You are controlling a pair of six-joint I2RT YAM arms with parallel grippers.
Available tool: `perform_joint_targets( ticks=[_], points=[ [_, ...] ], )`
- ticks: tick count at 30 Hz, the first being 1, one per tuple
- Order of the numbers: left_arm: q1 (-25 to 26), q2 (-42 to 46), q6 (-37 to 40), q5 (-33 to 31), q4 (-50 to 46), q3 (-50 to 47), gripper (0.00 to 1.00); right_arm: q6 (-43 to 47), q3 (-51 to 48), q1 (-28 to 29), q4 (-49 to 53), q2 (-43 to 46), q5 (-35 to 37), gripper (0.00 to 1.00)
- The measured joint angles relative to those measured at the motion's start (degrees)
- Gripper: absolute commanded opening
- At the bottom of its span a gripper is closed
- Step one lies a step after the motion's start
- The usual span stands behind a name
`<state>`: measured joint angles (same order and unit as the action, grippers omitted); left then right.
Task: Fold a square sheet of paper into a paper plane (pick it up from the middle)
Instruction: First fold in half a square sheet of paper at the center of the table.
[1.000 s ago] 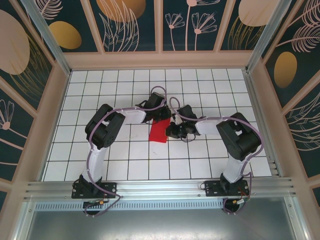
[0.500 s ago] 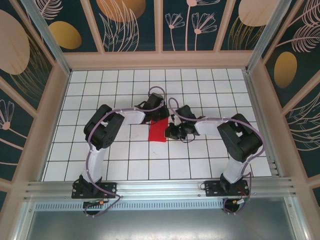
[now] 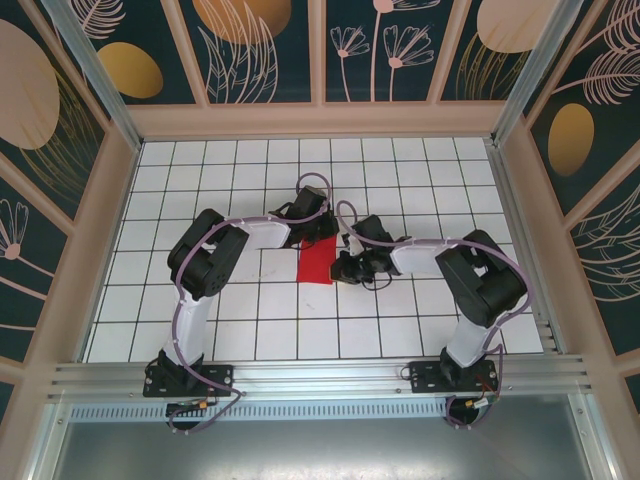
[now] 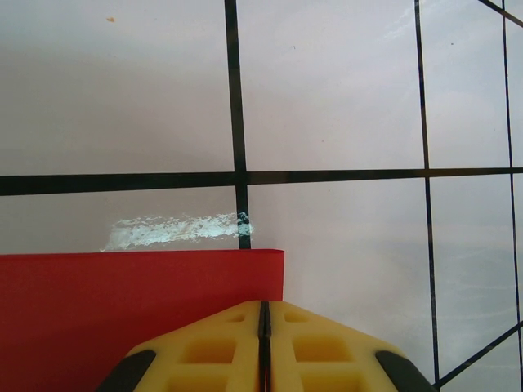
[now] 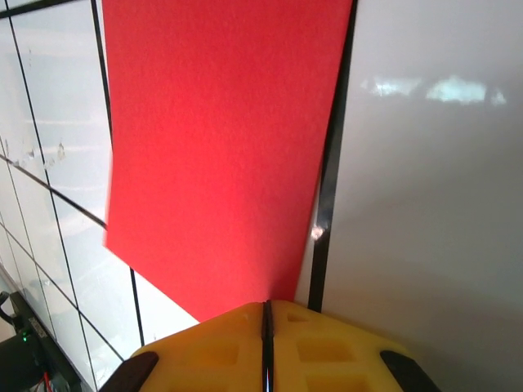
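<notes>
We see the sheet of paper (image 3: 317,263) as plain bright red, unmarked, just ahead of the left gripper (image 4: 263,306) and the right gripper (image 5: 265,304). Both grippers have yellow fingers (image 4: 319,347). Beneath them the bench (image 3: 250,320) is white with a black grid. Beyond the grippers, the walls (image 3: 260,50) are dark teal with gold ovals and pale peach flower outlines.

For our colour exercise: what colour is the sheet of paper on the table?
Plain bright red; the paper shows best from the right wrist.
</notes>
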<state>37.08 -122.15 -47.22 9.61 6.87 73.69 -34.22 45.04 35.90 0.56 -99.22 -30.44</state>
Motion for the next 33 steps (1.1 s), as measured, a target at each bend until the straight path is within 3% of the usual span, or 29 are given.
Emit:
perform_joint_targets(
  ticks=[4, 13, 22, 28, 33],
  points=[
    [0.0, 0.1, 0.0, 0.2, 0.0, 0.0, 0.16, -0.3, -0.2, -1.2, 0.0, 1.8, -0.3, 0.14],
    [-0.7, 4.3, 0.0, 2.6, -1.1, 0.0, 0.28, -1.3, -0.1, -10.4, -2.1, 2.9, 1.6, 0.14],
    [-0.7, 14.9, -2.1, 5.2, 2.9, -10.4, 0.21, -0.5, 5.2, -11.3, -2.3, 1.9, 1.9, 0.14],
    [-0.5, 17.1, -6.1, 8.0, 5.7, -20.5, 0.16, 0.9, 11.4, -9.7, -3.0, -4.5, 1.2, 0.14],
    [1.2, 18.4, -8.5, 8.2, 6.7, -23.6, 0.16, 1.3, 14.5, -8.4, -3.0, -9.6, -0.1, 0.14]
  ],
)
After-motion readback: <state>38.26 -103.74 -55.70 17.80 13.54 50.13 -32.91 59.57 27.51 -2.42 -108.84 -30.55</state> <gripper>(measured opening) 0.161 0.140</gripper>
